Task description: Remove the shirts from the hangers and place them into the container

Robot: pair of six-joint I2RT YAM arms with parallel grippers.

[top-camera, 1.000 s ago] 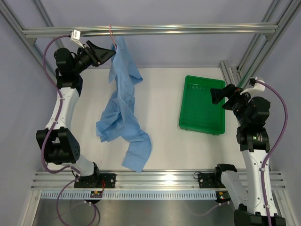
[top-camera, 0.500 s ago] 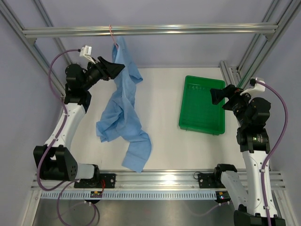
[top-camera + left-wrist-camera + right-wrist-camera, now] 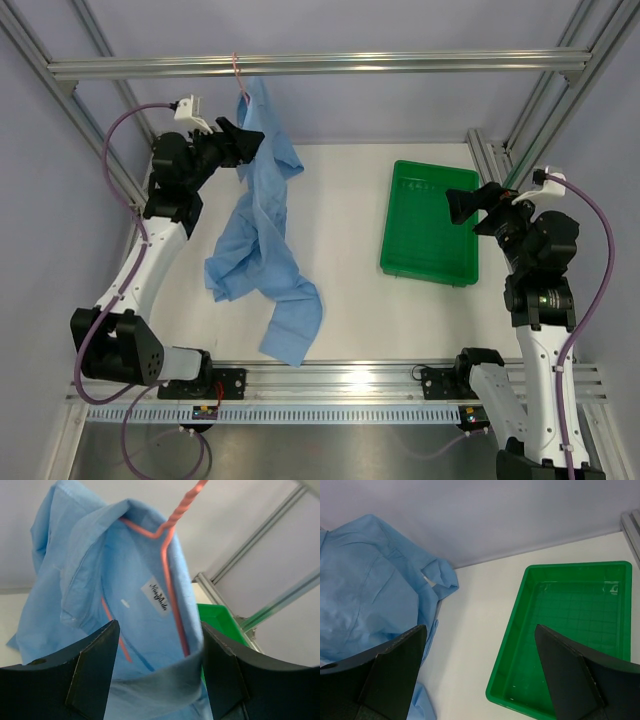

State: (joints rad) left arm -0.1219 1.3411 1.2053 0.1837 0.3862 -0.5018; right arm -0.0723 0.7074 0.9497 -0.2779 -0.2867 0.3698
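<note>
**Top view.** I see 1 light blue shirt (image 3: 262, 235) hung on 1 pink wire hanger (image 3: 237, 75), whose hook sits at the metal rail (image 3: 400, 62) across the back of the frame. The upper part of the shirt hangs from the hanger. The lower part lies crumpled on the white table (image 3: 350, 290), left of centre, trailing towards the near edge. The green tray (image 3: 430, 225) stands on the table to the right, well apart from the shirt. My left gripper (image 3: 252, 140) is raised against the left side of the shirt, just below the hanger. My right gripper (image 3: 462, 205) hangs over the right side of the tray.

**Left wrist view.** The 2 fingers (image 3: 92, 672) stand spread. The shirt's collar (image 3: 165, 680) runs across the gap between them and meets both in the picture. I cannot tell whether they press on the cloth. Above the collar, the hanger's wire runs inside the neck opening and its twisted stem rises to the top edge. A white label (image 3: 159, 596) sits just beside the wire. A corner of the tray shows behind the shirt, at the right.

**Right wrist view.** The 2 fingers (image 3: 395, 670) are spread wide, pinching no object. The gap between them shows bare table, with the tray to the right and the shirt to the left.
</note>
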